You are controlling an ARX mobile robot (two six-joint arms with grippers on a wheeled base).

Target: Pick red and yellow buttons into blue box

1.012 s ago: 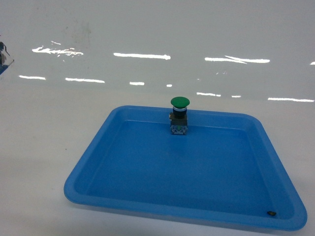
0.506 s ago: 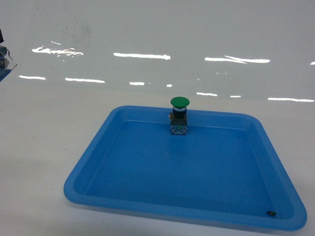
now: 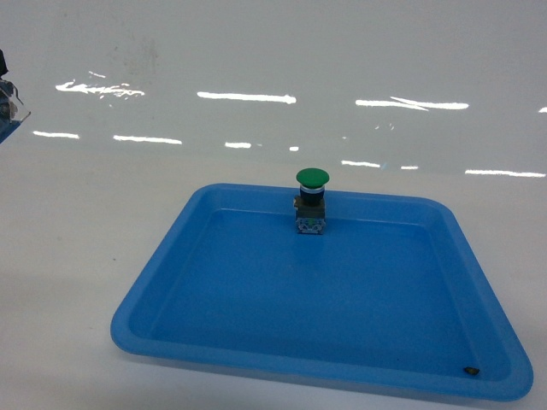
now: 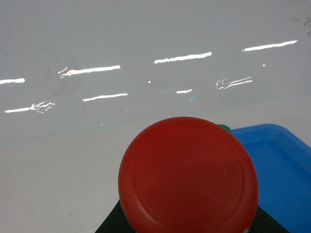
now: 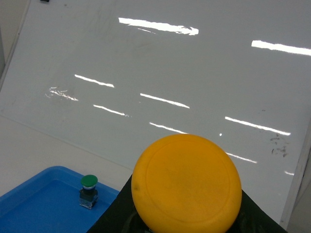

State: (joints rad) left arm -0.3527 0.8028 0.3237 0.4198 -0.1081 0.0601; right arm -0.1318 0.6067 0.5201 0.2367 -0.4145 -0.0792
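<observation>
The red button fills the left wrist view, the yellow button the right; each hand most likely clamps its button.

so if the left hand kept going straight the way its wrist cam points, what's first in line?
Hedged: the red button fills the near view. Past it, bare white table, then the glossy wall. The blue box sits to the right, off that line. Depth unclear.

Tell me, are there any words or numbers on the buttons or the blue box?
No readable words or numbers anywhere.
Red button cap: plain.
Yellow button cap: plain.
Green button in the blue box: plain cap; its base shows tiny pale marks, too small to read.
A small dark speck in the box's near right corner: too small to tell.
</observation>
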